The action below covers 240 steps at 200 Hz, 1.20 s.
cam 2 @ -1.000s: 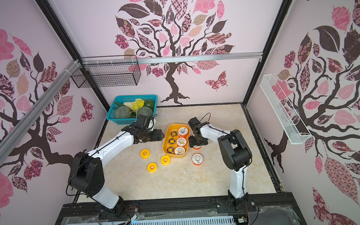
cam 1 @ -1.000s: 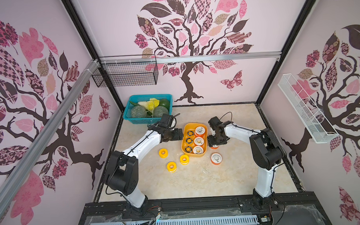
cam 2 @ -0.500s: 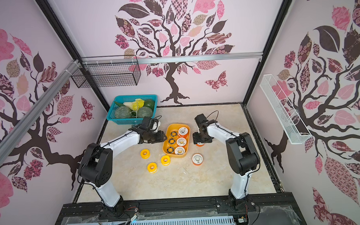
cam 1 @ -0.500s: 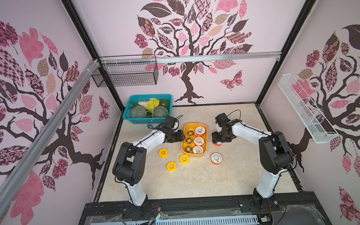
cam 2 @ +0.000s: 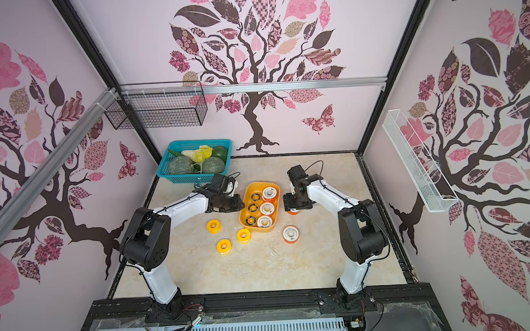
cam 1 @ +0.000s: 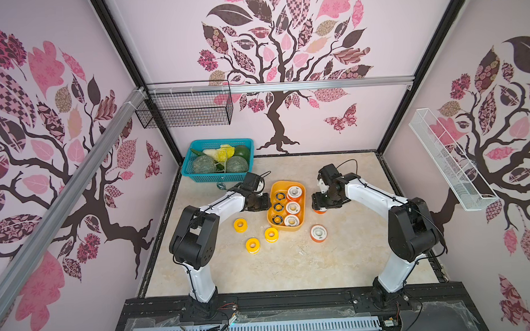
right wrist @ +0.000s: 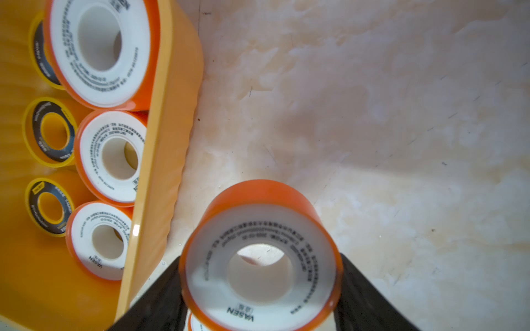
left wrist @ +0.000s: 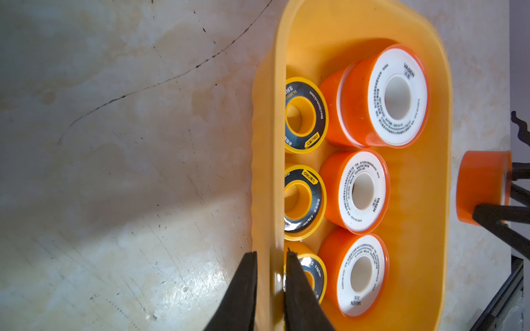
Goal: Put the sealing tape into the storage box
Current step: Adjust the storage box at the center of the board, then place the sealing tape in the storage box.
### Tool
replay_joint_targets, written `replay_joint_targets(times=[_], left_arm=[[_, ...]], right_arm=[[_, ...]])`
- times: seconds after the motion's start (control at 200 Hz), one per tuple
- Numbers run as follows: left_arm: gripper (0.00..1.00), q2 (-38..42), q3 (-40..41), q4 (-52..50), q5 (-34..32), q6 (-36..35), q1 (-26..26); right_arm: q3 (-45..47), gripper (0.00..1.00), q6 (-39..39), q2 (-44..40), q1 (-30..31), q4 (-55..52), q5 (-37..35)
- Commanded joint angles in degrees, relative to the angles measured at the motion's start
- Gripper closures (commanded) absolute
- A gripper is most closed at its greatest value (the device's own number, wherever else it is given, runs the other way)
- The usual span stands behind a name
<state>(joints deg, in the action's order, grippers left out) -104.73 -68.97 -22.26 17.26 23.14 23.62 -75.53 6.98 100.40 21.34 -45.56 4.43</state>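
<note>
Since the earlier frame, we note the left end effector (left wrist: 271, 255) has closed onto the box (left wrist: 418, 186) wall. The right end effector (right wrist: 261, 275) is clamped on the tape (right wrist: 258, 197), which lies within its grip, just outside the box.

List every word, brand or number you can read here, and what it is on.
"VASEN": white face of the held orange roll, and of the orange rolls in the box.
"deli": black label of a yellow roll in the box.
Fine print ringing these labels: too small to read.
Both top views: nothing legible.
</note>
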Motion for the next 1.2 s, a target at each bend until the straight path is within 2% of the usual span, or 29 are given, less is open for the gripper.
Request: replay_joint_targets(times=[0.0,0.255,0.59,1.195], left_arm=[[0.82,0.0,1.1,0.3,-0.1,0.3,0.5],[0.82,0.0,1.8,-0.4,-0.2,2.2,1.5],[0.82,0.4,1.8,-0.8,-0.2,2.7,3.8],[0.83,-0.1,1.3,-1.4,0.6,2.2,4.1]], right_arm=[[-2.7,0.29,-0.5,-2.4,-0.2,-1.0,2.7],[-4.6,0.29,-1.2,-2.9,1.5,-0.8,7.3],[-9.0,0.29,-3.8,-0.5,6.7,-2.1,8.3],[-15.5,0.31,-6.3,7.4,13.2,-5.3,1.1]])
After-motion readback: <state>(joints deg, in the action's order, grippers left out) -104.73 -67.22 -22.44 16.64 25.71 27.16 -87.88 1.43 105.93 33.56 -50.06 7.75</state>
